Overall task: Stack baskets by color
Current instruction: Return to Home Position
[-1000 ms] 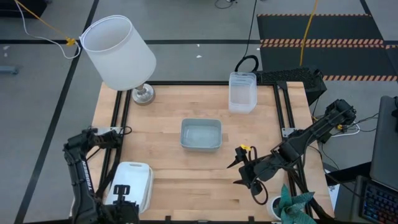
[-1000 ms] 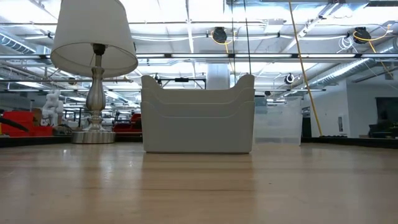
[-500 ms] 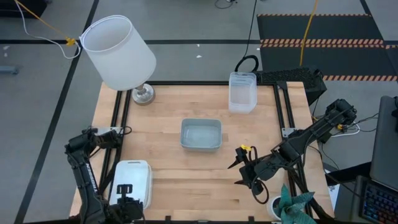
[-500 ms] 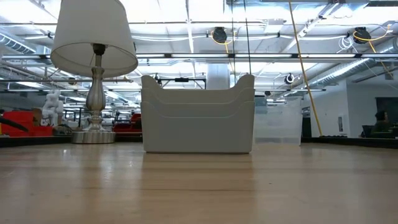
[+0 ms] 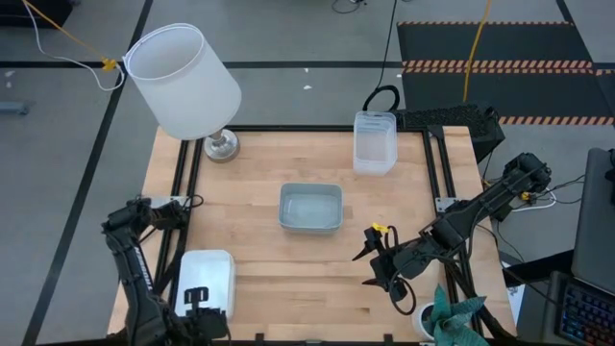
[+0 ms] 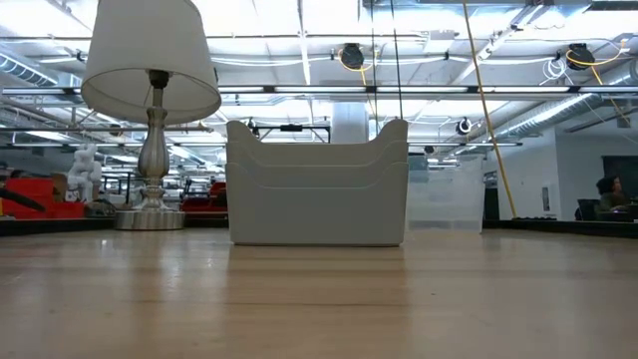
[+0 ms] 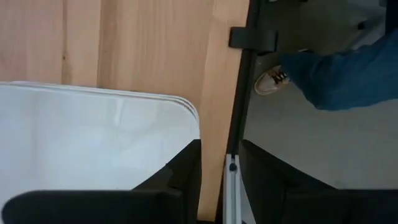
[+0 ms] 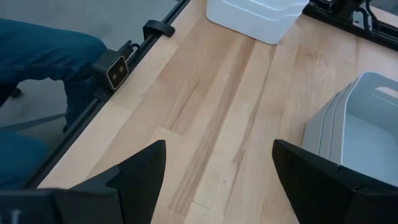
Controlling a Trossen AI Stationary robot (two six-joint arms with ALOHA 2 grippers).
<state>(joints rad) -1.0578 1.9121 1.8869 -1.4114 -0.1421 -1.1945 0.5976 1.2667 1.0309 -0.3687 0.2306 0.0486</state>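
Three basket stacks occupy the table [image 5: 288, 284].

High view: the transparent stack [image 5: 375, 142] stands at the far edge, the grey-blue stack [image 5: 310, 208] at centre and the white stack [image 5: 207, 274] at the near left corner. The left gripper [image 5: 196, 300] hangs over the white stack's near end. The right gripper [image 5: 365, 267] hovers over bare wood toward the near right.

Low view: the grey-blue stack is at centre, with the transparent stack behind it to the right and a lamp [image 6: 150, 60] to the left.

Left wrist view: jaws partly open, holding nothing, beside the white stack's corner.

Right wrist view: jaws spread wide above bare table, gripping nothing.
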